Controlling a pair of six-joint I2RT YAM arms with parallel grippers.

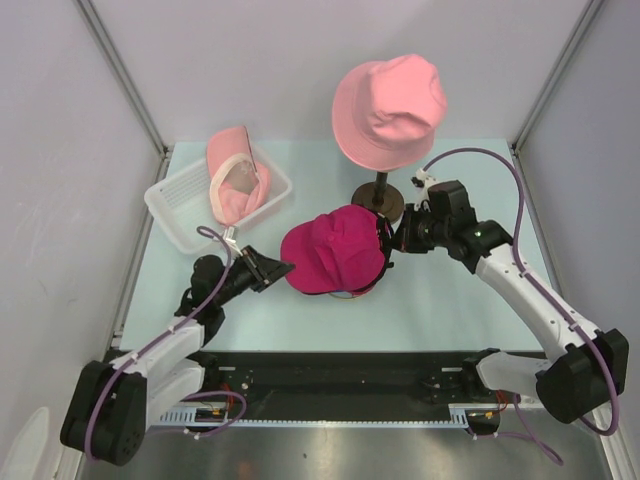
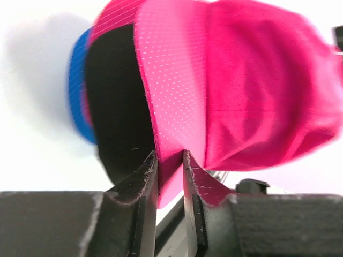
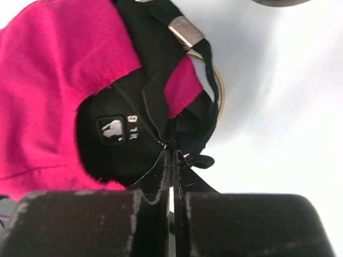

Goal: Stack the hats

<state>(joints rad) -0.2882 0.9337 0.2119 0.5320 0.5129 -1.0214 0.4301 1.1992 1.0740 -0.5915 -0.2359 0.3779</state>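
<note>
right gripper pinches magenta cap

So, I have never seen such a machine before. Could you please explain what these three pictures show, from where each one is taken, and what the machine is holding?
It is a robot with two arms bolted at the near edge of a pale table. The wide picture comes from a fixed camera above; the other two come from a camera on each wrist.

The right arm holds one magenta cap. The left gripper is opening around its peak; the right gripper is shut on the black strap at its back. A blue cap shows just behind it.

A light-pink cap lies in a white basket. A salmon-pink bucket hat sits on a stand.
</note>
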